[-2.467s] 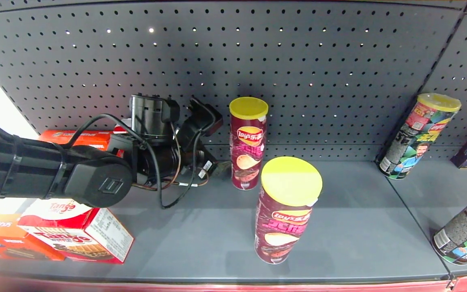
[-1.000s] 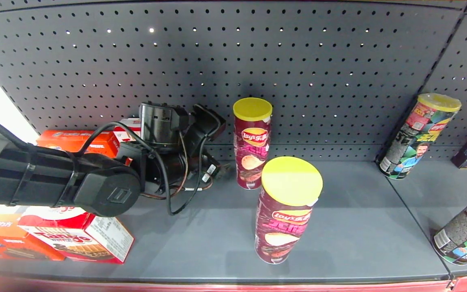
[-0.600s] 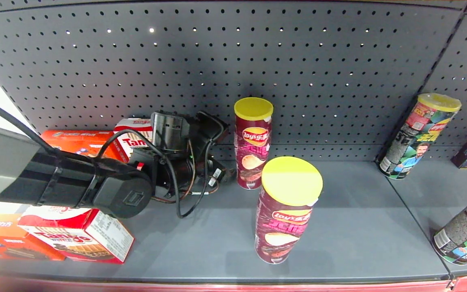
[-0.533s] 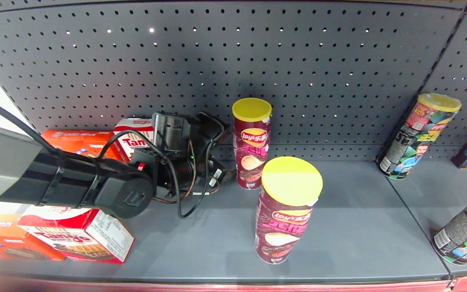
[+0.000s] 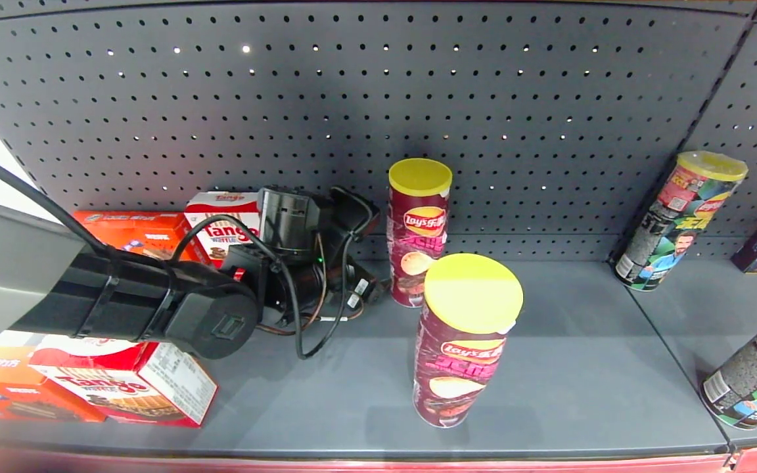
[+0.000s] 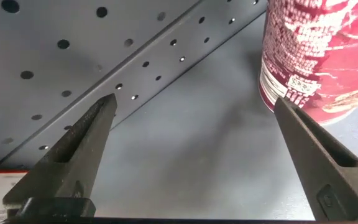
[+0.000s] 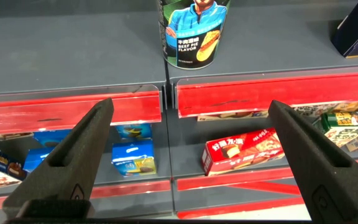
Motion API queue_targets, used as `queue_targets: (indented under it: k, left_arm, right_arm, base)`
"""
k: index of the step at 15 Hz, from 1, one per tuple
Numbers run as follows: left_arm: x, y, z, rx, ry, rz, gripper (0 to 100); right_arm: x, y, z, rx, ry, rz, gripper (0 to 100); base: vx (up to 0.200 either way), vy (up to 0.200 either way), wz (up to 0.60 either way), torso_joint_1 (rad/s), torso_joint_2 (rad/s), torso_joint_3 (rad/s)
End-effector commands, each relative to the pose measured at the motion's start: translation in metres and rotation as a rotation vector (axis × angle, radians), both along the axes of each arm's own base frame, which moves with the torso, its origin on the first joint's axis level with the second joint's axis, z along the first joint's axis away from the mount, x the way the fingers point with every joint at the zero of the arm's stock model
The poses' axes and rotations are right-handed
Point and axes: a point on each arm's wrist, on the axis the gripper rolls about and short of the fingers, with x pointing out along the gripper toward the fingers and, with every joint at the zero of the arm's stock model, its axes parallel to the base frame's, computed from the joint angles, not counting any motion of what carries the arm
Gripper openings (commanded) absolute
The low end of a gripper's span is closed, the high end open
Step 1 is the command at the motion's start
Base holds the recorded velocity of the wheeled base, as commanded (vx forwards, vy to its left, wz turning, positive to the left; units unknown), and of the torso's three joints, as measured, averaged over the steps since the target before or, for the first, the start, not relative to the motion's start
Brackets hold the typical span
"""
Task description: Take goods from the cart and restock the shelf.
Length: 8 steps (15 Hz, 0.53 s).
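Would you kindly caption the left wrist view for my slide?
Open left claw beside the maroon chip can on the grey shelf.

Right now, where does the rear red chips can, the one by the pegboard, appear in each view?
Head view: rear chips can at centre, upright just before the pegboard.
Left wrist view: its lower part, standing near the pegboard.
Right wrist view: not in it.
Shared landmark: the pegboard.

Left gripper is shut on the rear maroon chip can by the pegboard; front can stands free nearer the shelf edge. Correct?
No: the left gripper is open and empty. The left wrist view shows its fingers spread, the rear maroon chip can just beyond one fingertip, ungripped. The front can does stand free nearer the shelf edge.
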Motion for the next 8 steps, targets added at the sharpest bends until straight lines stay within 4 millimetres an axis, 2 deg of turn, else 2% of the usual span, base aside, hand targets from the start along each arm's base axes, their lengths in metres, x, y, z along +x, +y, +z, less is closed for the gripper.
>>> queue_targets:
  k: [1, 8]
  left_arm:
    - [0.0003, -0.0022, -0.0009, 0.001, 0.001, -0.004, 100]
    - [0.0058, -0.0083, -0.0001, -0.004, -0.007, -0.010, 100]
  right_arm:
    - [0.0002, 0.0000, 0.0001, 0.000, 0.002, -0.001, 100]
    - [0.0001, 0.0000, 0.0000, 0.000, 0.001, -0.001, 100]
  base:
    - [0.000, 0.000, 0.00, 0.000, 0.00, 0.000]
    - [0.000, 0.000, 0.00, 0.000, 0.00, 0.000]
